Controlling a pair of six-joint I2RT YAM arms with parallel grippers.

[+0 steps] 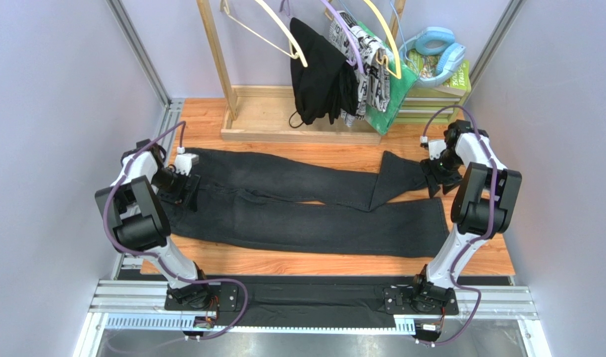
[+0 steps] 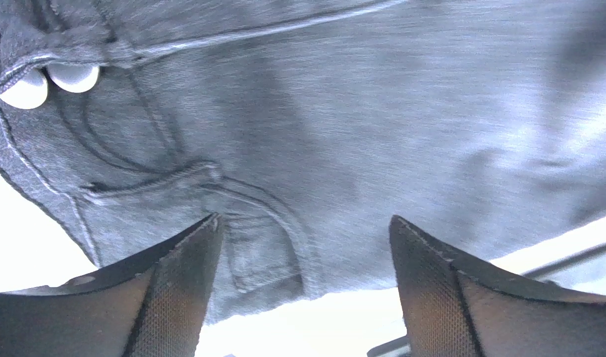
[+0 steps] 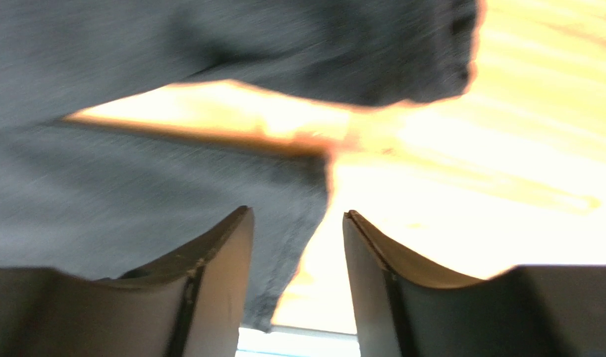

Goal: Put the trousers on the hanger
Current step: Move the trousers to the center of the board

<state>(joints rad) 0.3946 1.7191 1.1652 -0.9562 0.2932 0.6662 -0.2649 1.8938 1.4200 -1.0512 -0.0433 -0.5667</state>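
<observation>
I see left fingers (image 2: 175, 290) spread wide above trousers (image 2: 343, 111) waist; right fingers (image 3: 209, 275) narrowly parted over hem, gripping nothing.

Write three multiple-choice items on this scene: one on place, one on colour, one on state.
1. The long black denim trousers lie: A) flat on the wooden table; B) in a basket; C) over a chair.
2. The thin plastic hanger at the wooden rack's left end is: A) red; B) pale cream; C) green.
3. The left gripper is: A) shut on fabric; B) out of view; C) open above the waist.
Answers: A, legs spread across it; B, its outline is off-white; C, jaws apart, cloth beyond.
</observation>
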